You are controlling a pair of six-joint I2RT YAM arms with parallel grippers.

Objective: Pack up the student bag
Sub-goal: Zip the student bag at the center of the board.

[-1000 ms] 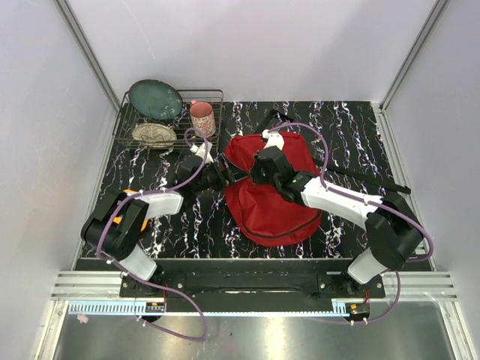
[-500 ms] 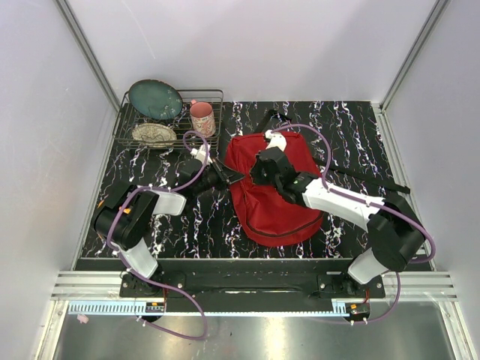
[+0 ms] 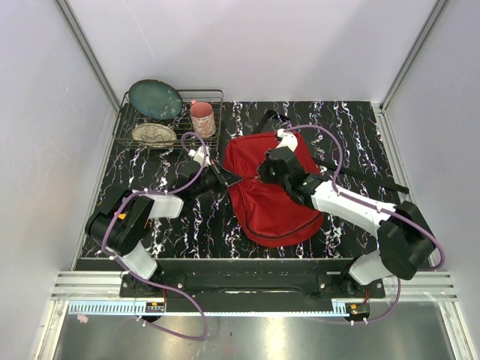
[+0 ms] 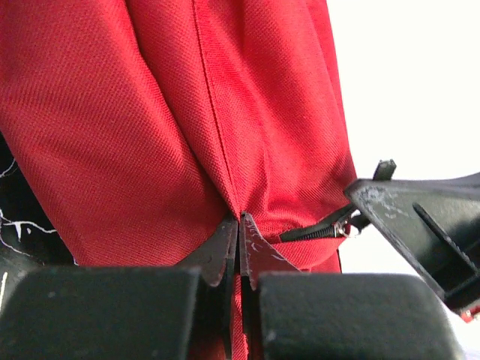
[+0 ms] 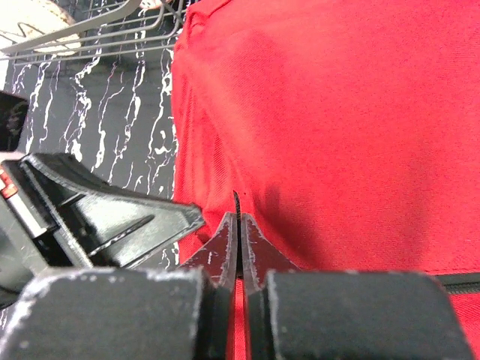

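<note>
Student bag (image 3: 270, 204) still mid-table; wrist views show left claw (image 4: 238, 225), right claw (image 5: 237, 223) clamping it.

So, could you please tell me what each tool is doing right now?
Left tool: closed, pinching the red backpack.
Right tool: closed on a thin black tab.

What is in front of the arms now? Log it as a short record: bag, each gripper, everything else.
student bag: red, lying mid-table
left gripper: shut on a fold of the bag's red fabric at its left edge
right gripper: shut on what looks like a thin black zipper pull, close beside the left gripper
dish rack: wire, far left corner
in rack: teal plate, pink mug, pale dish
table: black marbled top
</note>
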